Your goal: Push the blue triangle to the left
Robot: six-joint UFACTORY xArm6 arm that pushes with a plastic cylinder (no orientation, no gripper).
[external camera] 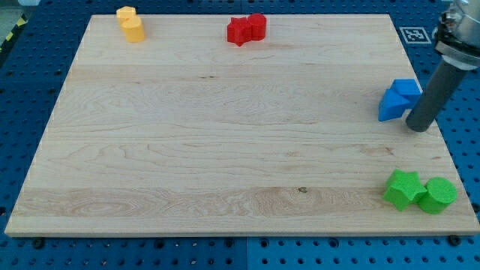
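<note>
The blue triangle (391, 106) lies near the view's right edge of the wooden board (225, 127), touching a blue cube (407, 89) just above and to its right. My tip (418, 127) rests on the board just right of and slightly below the blue triangle, very close to it. The dark rod rises from the tip toward the view's upper right corner.
A green star (402, 189) and a green cylinder (437, 195) sit together at the bottom right. Two red blocks (247, 29) sit at the top centre. Two yellow blocks (130, 23) sit at the top left. A blue perforated table surrounds the board.
</note>
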